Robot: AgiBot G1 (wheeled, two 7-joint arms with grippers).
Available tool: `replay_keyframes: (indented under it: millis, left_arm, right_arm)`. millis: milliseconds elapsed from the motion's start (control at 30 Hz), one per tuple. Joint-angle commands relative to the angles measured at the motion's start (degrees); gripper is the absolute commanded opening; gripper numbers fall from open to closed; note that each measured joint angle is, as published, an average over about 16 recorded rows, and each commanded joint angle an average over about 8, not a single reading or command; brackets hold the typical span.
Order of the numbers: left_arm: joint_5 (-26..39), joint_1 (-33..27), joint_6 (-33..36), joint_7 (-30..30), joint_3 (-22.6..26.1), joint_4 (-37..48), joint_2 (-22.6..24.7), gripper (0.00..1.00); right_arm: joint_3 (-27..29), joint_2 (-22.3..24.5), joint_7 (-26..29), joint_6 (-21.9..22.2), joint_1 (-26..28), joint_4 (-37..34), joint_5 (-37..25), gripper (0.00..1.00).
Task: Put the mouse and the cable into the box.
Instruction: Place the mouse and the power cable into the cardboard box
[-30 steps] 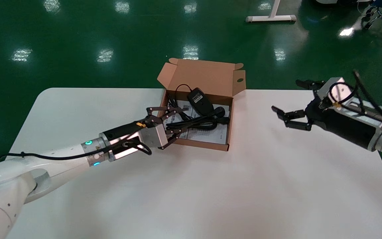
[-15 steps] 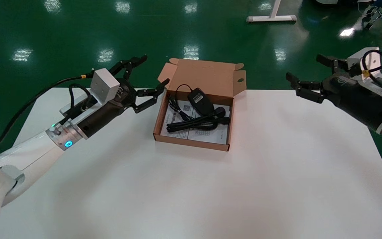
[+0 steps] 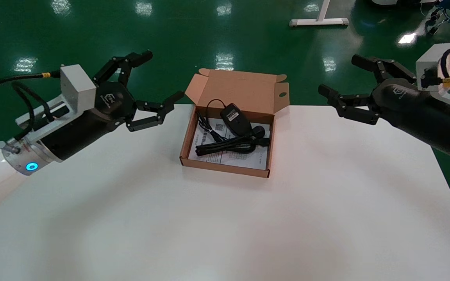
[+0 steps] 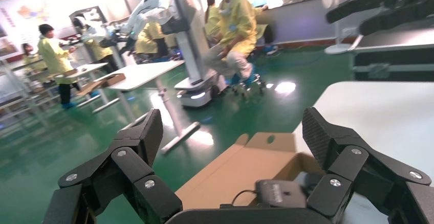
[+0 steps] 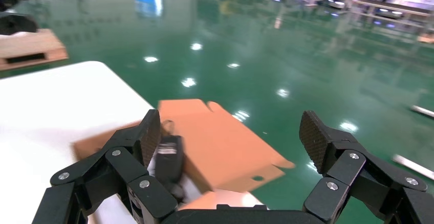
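An open brown cardboard box sits at the table's far middle, lid standing up behind. Inside lie a black mouse, underside up, and a bundled black cable on a printed sheet. My left gripper hovers open to the left of the box, raised above the table, holding nothing. My right gripper hovers open to the right of the box, also empty. The left wrist view shows the lid and mouse past the open fingers; the right wrist view shows the mouse and lid.
The white table stretches wide in front of the box. Green floor surrounds it, and a white stand base lies far behind. People and workbenches appear in the distance in the left wrist view.
My left gripper has pulled out of the box and lifted back to the left. My right gripper has risen and drawn away from the table toward the far right. Mouse and cable stay in the box.
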Motion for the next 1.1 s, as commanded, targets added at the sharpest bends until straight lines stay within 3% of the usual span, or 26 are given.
replay_keyframes:
  millis: [33,1100]
  left_arm:
    - [-0.32,0.44,0.55,-2.33,0.26,-2.04,-1.11,1.00]
    - [-5.59,7.72,9.53,-40.72,4.46,-35.62,-19.41,1.00]
  right_arm:
    - [-0.11,0.56,1.11,-1.05,-0.29,1.43,0.40,1.00]
    - [-1.94,9.80,19.42,-18.39,-5.11,24.87,6.95,1.00]
